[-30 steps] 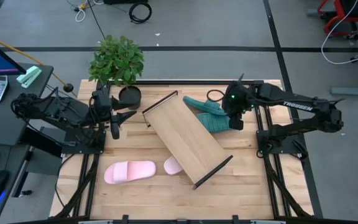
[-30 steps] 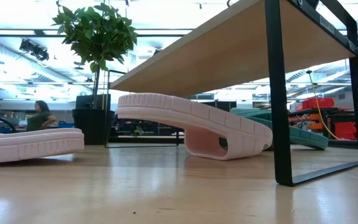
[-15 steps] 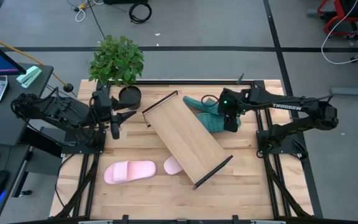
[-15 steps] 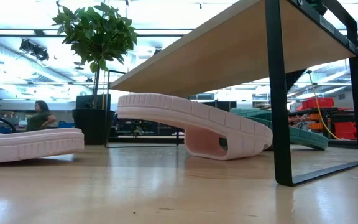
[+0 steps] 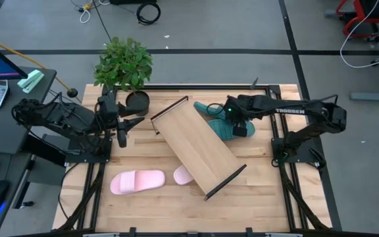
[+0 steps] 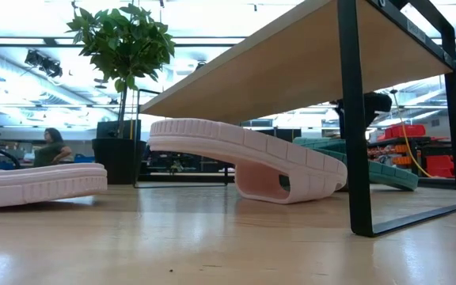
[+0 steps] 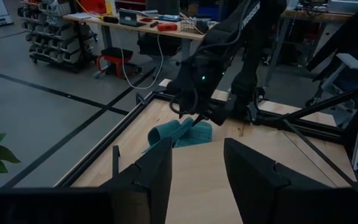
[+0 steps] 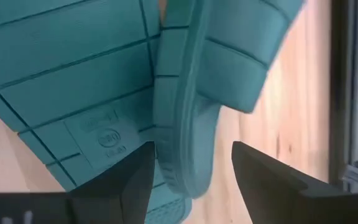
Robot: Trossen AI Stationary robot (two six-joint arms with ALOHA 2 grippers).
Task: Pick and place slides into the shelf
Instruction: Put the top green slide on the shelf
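Two teal slides lie stacked by the shelf's far right side; in the right wrist view one shows its treaded sole and the other stands on edge. My right gripper is low over them and open, a finger on each side of that edge. The shelf stands askew mid-table. One pink slide lies near the front left; the other lies sole up under the shelf, resting on its strap and one end. My left gripper waits open at the left.
A potted plant stands at the far left corner, close to the left arm. The shelf's black end bar stands near the front. Bare planks lie between the left arm and the shelf. A person sits in the room beyond the table.
My right gripper has moved toward the table's left and down onto the teal slides, coming into the low view behind the shelf's end bar. The slides and the shelf have stayed where they were.
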